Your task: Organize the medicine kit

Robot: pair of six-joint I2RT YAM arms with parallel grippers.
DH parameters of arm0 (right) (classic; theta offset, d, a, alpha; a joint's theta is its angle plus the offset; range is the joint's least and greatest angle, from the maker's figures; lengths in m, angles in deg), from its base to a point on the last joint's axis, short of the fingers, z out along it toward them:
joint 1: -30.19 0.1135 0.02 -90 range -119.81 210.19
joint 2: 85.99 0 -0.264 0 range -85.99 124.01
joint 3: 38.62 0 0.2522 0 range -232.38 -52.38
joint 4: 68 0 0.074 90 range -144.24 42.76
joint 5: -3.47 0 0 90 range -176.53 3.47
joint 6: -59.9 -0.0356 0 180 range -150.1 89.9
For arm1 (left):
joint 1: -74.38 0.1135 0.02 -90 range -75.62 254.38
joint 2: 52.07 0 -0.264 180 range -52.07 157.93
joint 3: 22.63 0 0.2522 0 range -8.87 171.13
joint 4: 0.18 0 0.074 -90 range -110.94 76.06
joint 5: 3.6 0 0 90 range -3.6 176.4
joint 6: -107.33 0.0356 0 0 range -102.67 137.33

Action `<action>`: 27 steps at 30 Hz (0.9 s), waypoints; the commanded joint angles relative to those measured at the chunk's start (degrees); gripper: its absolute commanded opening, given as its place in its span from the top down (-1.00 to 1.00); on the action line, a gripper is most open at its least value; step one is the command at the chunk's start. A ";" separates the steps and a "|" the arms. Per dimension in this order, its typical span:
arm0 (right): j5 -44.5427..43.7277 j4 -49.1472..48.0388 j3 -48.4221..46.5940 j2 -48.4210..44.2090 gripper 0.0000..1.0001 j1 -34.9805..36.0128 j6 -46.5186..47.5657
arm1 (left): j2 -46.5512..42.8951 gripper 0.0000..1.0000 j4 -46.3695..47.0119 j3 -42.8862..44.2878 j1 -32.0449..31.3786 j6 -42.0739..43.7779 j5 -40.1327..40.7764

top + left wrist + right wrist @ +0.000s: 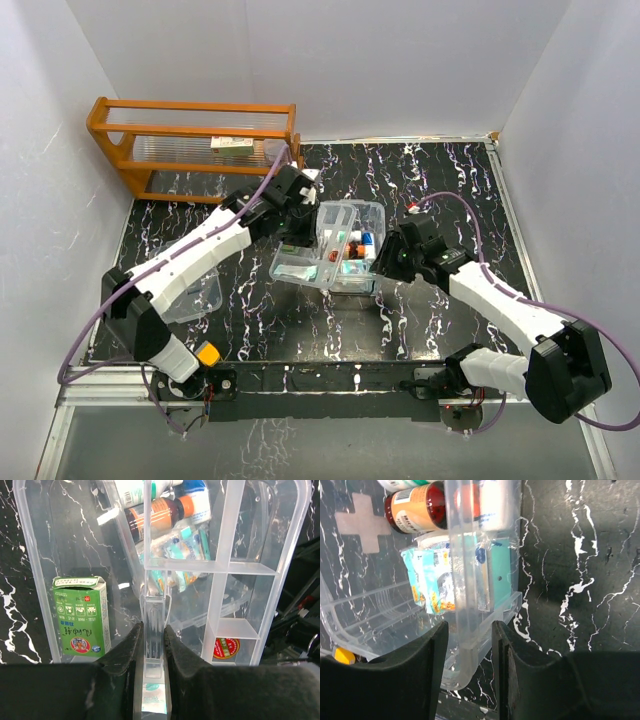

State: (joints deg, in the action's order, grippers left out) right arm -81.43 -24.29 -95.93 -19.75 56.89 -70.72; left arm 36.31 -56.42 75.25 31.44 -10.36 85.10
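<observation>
The medicine kit's clear box [372,214] stands mid-table with bottles [415,507] and sachets [432,580] inside. Its clear divided tray insert [300,268] hangs tilted over the box's left side. My left gripper [300,228] is shut on the tray's central upright divider [153,605]. A green carton [81,617] lies in one tray compartment, and a round red tin lies in another. My right gripper [383,262] is at the box's right side. Its jaws [470,627] are open on either side of the box's wall [465,555] and rim.
An orange wooden rack [190,140] with a small carton [232,144] on it stands at the back left. A flat clear plastic piece [195,295] lies under the left arm. White walls close in the black marbled table [450,180] on three sides.
</observation>
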 commanded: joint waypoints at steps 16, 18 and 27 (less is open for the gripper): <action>-31.12 3.62 3.59 -15.32 0.16 -1.78 -4.26 | 26.91 1.00 -19.85 38.37 -10.02 -12.46 19.51; -27.01 1.18 2.67 -15.82 0.15 -1.83 -1.27 | 28.42 1.00 -20.39 40.05 -10.22 -13.50 19.60; -30.61 4.46 -3.08 -14.69 0.21 -3.81 0.04 | 33.76 1.00 -19.54 46.10 -10.32 -16.66 18.54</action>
State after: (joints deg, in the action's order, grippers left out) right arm -107.42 -20.35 -95.93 -35.10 55.01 -71.70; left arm 69.49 -74.47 116.87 21.17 -24.96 102.54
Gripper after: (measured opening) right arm 0.411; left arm 0.138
